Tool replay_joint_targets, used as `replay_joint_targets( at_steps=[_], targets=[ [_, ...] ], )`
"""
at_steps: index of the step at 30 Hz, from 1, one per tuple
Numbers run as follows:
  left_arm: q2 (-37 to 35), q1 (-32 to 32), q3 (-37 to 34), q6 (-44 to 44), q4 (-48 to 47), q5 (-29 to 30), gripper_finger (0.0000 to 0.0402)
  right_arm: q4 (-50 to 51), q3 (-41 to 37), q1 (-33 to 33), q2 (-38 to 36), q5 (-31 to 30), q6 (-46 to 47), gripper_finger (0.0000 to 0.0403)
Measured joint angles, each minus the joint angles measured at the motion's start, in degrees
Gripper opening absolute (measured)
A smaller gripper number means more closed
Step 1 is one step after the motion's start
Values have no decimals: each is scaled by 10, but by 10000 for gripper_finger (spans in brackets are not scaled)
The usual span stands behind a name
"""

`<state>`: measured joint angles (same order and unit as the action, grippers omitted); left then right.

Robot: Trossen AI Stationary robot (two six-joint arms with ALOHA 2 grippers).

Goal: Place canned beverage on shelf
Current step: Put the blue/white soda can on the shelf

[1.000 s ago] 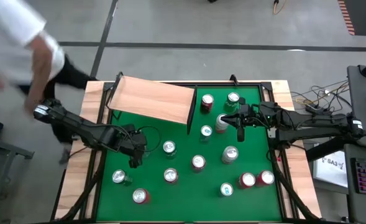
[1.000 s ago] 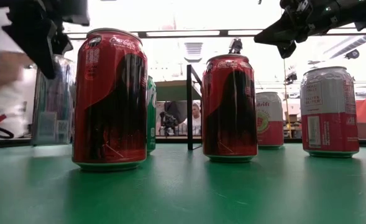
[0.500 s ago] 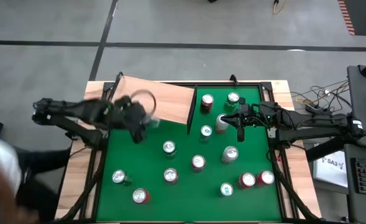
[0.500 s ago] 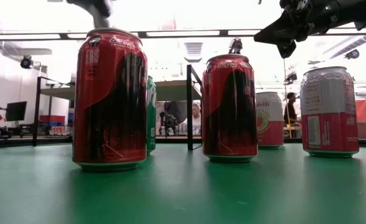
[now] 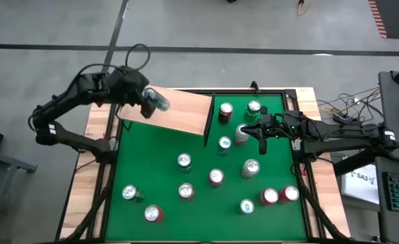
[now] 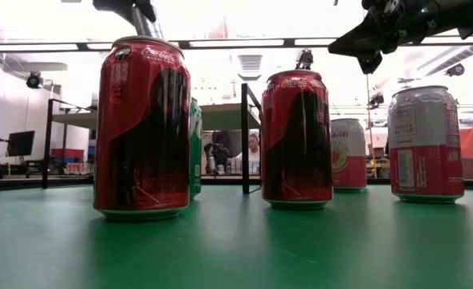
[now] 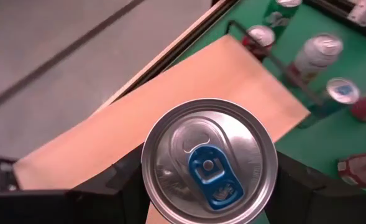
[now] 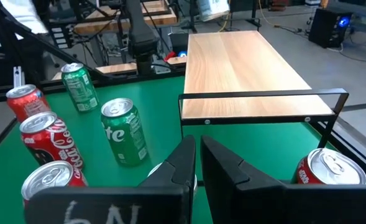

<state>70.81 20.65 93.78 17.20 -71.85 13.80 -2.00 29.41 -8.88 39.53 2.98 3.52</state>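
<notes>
The left gripper [image 5: 147,102] clasps a can [image 7: 209,160] with a blue tab, held above the bare wooden shelf [image 5: 179,112], near its outer end. Beyond the shelf's dark end panel [image 5: 210,116], other cans [image 5: 216,177] stand scattered on the green table [image 5: 199,159]. The right gripper [image 8: 195,163], clenched empty, hovers beside a green can [image 8: 125,131].

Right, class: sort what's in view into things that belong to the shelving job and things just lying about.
Job: can held in left end effector; shelf.
Lying about: the other cans on the green table; right end effector, shut, waiting.
</notes>
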Motion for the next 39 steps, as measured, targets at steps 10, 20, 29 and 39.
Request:
replay_joint_targets(
  at_steps=[10, 20, 29, 39],
  targets=[
    [74, 36, 30, -5, -90, -9, 216, 0, 0, 0, 0, 0, -6, 18],
    [139, 36, 100, -26, -146, 27, 216, 0, 1, 0, 0, 0, -6, 18],
    [141, 36, 103, -23, -154, 26, 216, 0, 1, 0, 0, 0, -6, 18],
    [139, 36, 90, -11, -156, 26, 216, 1, 1, 0, 0, 0, -6, 18]
  ],
)
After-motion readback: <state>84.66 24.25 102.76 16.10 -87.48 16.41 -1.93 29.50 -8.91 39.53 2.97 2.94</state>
